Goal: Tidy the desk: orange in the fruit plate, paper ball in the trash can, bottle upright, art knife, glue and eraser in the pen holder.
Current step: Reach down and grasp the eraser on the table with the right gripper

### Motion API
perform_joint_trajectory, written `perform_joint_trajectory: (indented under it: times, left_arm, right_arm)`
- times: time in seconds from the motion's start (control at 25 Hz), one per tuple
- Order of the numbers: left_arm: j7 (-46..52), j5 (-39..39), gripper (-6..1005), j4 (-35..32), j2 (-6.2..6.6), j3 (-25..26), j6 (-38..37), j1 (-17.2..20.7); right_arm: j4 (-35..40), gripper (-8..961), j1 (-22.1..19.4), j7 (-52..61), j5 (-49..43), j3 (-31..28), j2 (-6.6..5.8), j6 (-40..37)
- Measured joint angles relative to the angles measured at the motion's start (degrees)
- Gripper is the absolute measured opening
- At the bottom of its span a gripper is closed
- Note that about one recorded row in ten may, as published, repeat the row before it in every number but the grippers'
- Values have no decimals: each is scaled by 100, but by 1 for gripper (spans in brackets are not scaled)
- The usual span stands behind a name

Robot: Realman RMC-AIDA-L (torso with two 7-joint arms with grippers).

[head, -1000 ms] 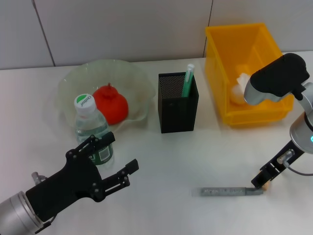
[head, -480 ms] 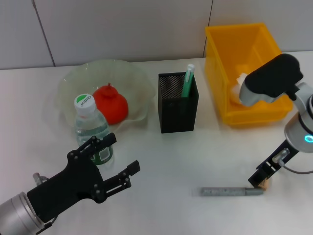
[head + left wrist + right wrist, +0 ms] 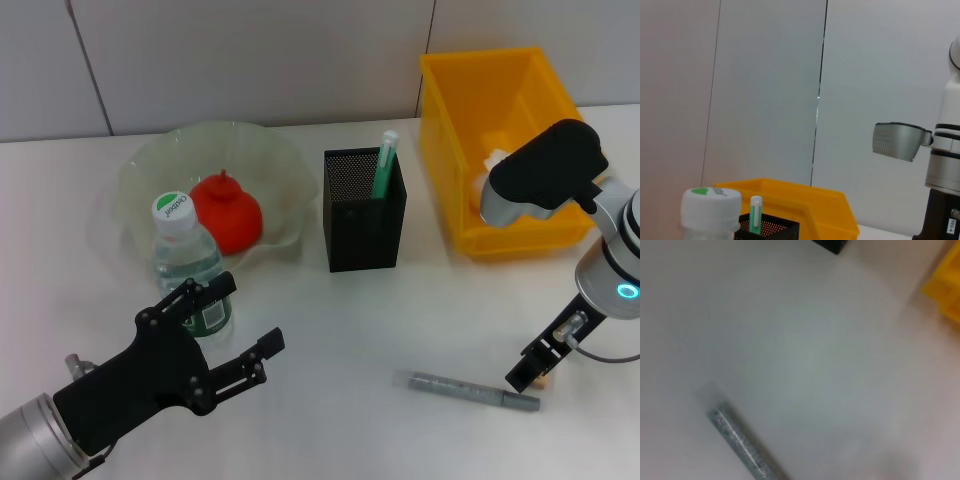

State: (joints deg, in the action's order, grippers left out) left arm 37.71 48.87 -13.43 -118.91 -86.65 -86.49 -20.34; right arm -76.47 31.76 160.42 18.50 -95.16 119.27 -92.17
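**Desk scene, right gripper low beside art knife**

Seen from the head camera: white table [image 3: 330, 320] with a clear fruit plate [image 3: 150, 170] at back left, holding the orange [image 3: 227, 212]. Just in front of the plate, standing upright, a bottle [image 3: 187, 262] with white cap. At centre, a black mesh pen holder [image 3: 364, 210] with a green glue stick [image 3: 384, 164] poking out. At back right, a yellow trash can [image 3: 500, 140] with a white paper ball [image 3: 486, 190] inside, partly hidden by the right arm.

Near the front right, lying flat, a grey art knife [image 3: 472, 390], slightly angled. Right gripper [image 3: 529, 372] low at the knife's right end, open beside something small and tan; cannot tell what. Left gripper [image 3: 235, 330] hovering front left beside the bottle, fingers spread apart, holding nothing.

From the left wrist camera only: bottle cap, glue tip, holder rim and trash can in side profile against a grey wall, the right arm standing farther off.

From the right wrist camera only: blurred close look down at the knife's speckled grey body on bare table, a corner of the holder and an edge of yellow; no fingers visible.
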Motion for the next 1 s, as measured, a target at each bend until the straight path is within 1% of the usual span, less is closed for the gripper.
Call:
perform_joint_trajectory:
  times: [0.2, 0.6, 0.8, 0.92, 1.0]
  left_arm:
    - [0, 0, 859, 0, 0, 3, 0, -10]
    - [0, 0, 859, 10, 0, -3, -23, -14]
    - [0, 0, 859, 19, 0, 5, -31, -14]
    - [27, 0, 859, 19, 0, 16, -39, -14]
    - [44, 0, 859, 10, 0, 15, -49, -12]
  right_arm:
    - [121, 749, 1, -134, 6, 27, -4, 86]
    - [72, 743, -24, -730, 136, 69, 10, 134]
    - [-55, 740, -58, -1060, 144, 12, 1, 141]
    - [-199, 739, -126, -1535, 146, 10, 2, 164]
    - [-225, 738, -140, -1643, 146, 23, 2, 165]
